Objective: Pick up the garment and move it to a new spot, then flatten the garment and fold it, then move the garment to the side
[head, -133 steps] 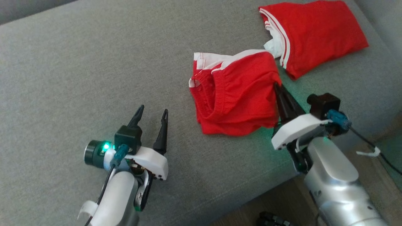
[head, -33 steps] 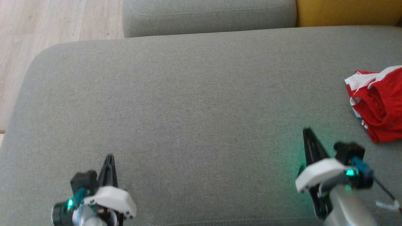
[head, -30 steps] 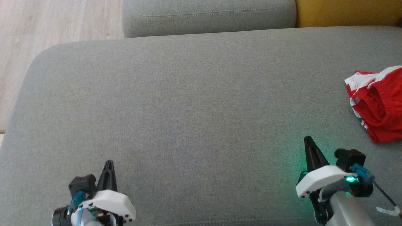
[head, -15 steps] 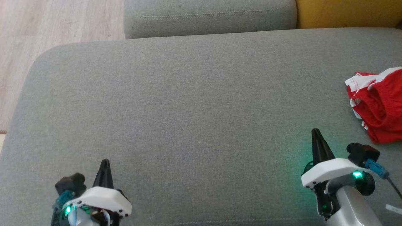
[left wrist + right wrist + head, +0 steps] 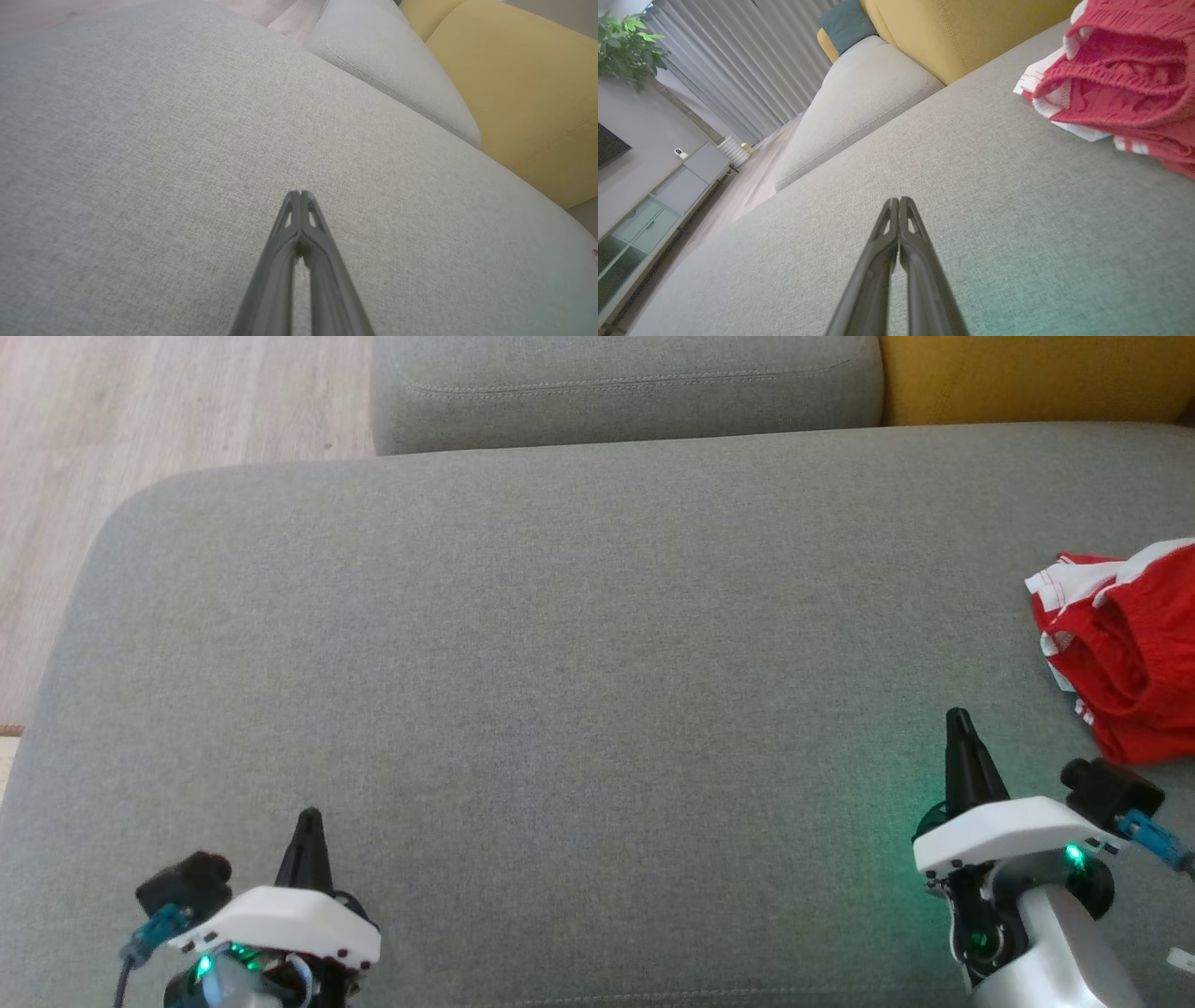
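Note:
The garment [image 5: 1125, 653], bright red with white striped trim, lies bunched at the right edge of the grey sofa seat [image 5: 579, 644]; the right wrist view shows the garment [image 5: 1120, 84] at upper right, its waistband folds facing me. My right gripper [image 5: 959, 717] is shut and empty, low over the cushion, left of and nearer than the garment, apart from it. Its closed fingertips [image 5: 899, 201] point across bare fabric. My left gripper [image 5: 309, 815] is shut and empty at the lower left, its fingertips [image 5: 300, 193] pressed together above the seat.
A second grey cushion [image 5: 625, 387] lies beyond the seat, with a yellow cushion [image 5: 1036, 378] to its right. Wooden floor [image 5: 140, 420] shows past the seat's rounded left end. The right wrist view shows curtains [image 5: 738, 60], a plant [image 5: 626, 46] and a low cabinet [image 5: 649, 205].
Over the last second the right gripper has shifted a little right and forward toward the garment. The left gripper has stayed low at the lower left. Both stay shut. The garment has not moved.

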{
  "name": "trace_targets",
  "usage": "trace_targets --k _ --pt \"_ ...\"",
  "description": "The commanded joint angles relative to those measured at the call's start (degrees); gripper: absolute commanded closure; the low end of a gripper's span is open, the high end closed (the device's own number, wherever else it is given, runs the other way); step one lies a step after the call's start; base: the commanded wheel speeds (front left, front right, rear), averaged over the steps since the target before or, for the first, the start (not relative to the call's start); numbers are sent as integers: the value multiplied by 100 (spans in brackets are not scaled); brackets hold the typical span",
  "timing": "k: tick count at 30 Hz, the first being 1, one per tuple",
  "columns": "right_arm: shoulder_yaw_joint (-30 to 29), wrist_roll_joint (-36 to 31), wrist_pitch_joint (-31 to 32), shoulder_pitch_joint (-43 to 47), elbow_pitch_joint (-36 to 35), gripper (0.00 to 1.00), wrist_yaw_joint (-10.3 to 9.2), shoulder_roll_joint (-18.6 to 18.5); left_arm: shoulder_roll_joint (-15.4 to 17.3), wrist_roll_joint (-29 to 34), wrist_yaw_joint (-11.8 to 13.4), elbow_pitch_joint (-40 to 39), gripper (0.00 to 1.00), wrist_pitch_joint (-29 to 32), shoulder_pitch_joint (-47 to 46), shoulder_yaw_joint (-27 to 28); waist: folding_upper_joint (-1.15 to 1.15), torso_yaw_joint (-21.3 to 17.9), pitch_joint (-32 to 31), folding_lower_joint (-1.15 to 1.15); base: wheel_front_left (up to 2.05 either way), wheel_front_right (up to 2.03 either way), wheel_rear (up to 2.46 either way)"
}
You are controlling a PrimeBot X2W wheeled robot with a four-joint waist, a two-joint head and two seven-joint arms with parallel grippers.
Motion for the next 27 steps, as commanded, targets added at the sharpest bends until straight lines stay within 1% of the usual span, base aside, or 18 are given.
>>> trace_targets --k 1,27 --pt "-17 148 37 -104 -243 100 -1 -18 53 -142 -45 -230 100 21 -285 139 0 1 -2 0 0 0 0" --pt "-224 1897 485 131 -787 100 -3 -8 70 -1930 -325 -452 100 477 -332 419 0 29 -64 0 0 0 0"
